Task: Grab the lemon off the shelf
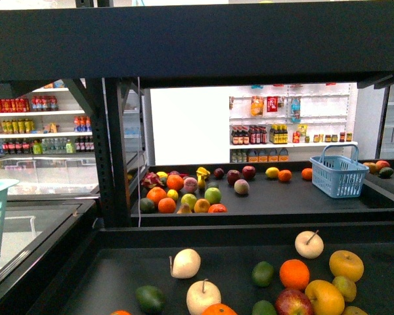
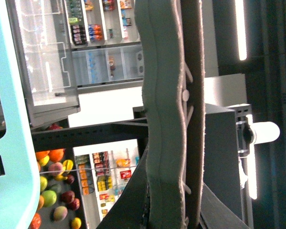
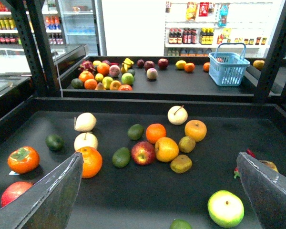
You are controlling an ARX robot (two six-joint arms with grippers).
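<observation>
Item: lemon (image 3: 166, 149), yellow oval, glossy. It lies on the near dark tier of the black shelf (image 3: 133, 102), in the middle cluster of fruit, and in the front view it sits low and to the right. Neighbours: a red apple (image 3: 143, 152) touching or just beside it on one side, an orange (image 3: 156, 132) just behind, and two dull olive-brown fruits (image 3: 186, 144) close on the other side and in front. A rounder yellow fruit (image 3: 195, 130) with a dimpled top lies further back and should not be taken for the lemon. Right gripper (image 3: 157, 195): released, its fingers (image 3: 52, 191) spread wide and empty, hanging over the tier's bare front part with the lemon ahead of it, a little toward the far side. Left gripper (image 2: 183, 119): clenched, with a grey-green and brown bag-like item seen between its fingers, raised beside a teal basket (image 2: 5, 119) and well away from the fruit. Step in hand, as judged: the approach; no contact yet. Handling notes: bring the right gripper forward and down over the lemon and centre it between the fingers. Narrow the spread beforehand so the apple and the olive-brown fruits stay outside. Close across the short axis, since the smooth skin may slip. Lift straight up before drawing back, minding the upper tier's thick edge.
</observation>
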